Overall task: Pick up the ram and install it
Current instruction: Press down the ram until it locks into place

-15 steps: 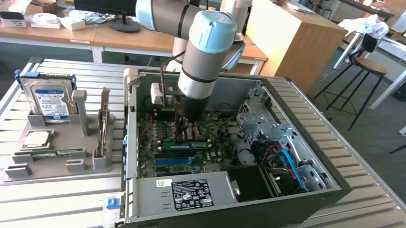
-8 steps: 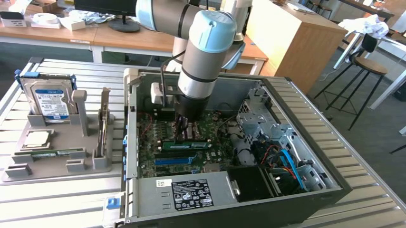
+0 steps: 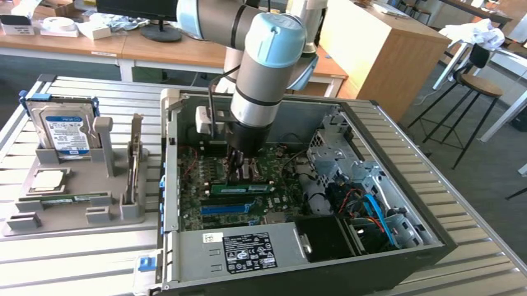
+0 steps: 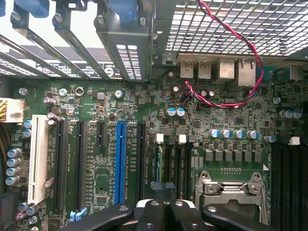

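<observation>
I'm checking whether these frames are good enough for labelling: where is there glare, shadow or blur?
Exterior view: bright daylight washes out the slatted table and the case rim; the arm shades the motherboard around the ram. Wrist view: the board is evenly lit and sharp, light blows out behind the slot covers, and the tool close to the lens is dark and soft.

The open computer case (image 3: 362, 117) leaves the motherboard (image 4: 96, 159) reachable from above; its walls, the drive cage (image 3: 334, 157) and loose cables (image 3: 371, 206) crowd the exterior view's right.
</observation>
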Controlling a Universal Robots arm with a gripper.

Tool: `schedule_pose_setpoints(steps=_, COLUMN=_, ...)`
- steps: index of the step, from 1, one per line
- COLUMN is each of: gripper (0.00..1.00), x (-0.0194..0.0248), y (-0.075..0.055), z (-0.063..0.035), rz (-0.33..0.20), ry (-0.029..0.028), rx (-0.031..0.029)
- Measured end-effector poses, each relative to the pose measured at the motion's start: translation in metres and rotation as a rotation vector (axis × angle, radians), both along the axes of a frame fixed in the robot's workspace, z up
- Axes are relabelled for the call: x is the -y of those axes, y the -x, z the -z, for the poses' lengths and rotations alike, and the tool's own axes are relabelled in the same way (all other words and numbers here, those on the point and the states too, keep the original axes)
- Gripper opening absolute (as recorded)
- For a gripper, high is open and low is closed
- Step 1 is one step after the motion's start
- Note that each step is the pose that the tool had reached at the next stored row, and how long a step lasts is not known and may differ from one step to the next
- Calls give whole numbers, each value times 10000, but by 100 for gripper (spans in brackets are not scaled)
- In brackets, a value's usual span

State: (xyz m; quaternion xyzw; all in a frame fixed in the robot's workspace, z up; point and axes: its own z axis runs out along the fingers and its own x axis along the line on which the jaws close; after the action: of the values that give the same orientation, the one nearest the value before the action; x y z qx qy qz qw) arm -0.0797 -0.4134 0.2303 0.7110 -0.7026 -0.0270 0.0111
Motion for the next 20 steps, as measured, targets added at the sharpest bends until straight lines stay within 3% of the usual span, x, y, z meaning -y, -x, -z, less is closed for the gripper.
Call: schedule_pose_setpoints(steps=20, gripper=10, x=0, y=0, z=47, rz=0, ry=2, rx=5)
